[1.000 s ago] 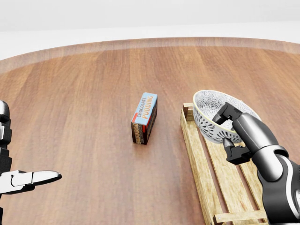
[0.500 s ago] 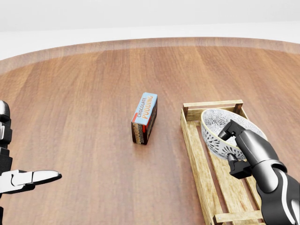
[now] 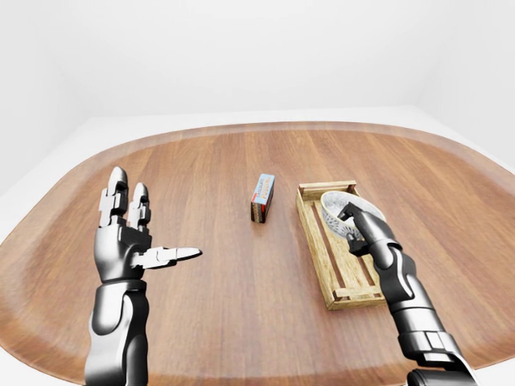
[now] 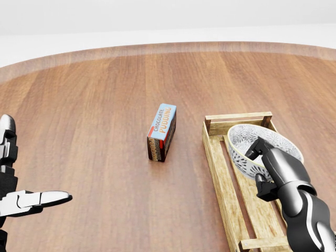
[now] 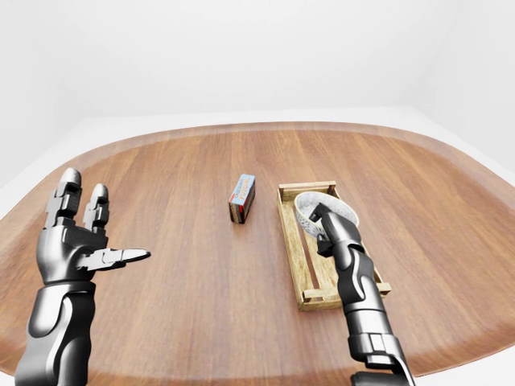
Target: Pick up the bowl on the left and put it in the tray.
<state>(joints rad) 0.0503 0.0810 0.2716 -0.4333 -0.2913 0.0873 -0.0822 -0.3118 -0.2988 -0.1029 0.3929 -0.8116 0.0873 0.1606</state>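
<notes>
R hand (image 4: 278, 169) fingers clamp the bowl (image 4: 258, 135) by its near rim. That pinch holds it above the top end of the tray (image 4: 219, 173) in head view, prob. still to be lowered. L hand (image 3: 123, 241) is spread wide, empty and parked well clear.

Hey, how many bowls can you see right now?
1. The patterned bowl is held over the wooden tray at the head view's right, with the right hand closed on its rim. No other bowl shows.

Wide open tabletop (image 4: 79, 105), pudding box (image 4: 161, 132) alone near the tray (image 4: 218, 173), on its left
</notes>
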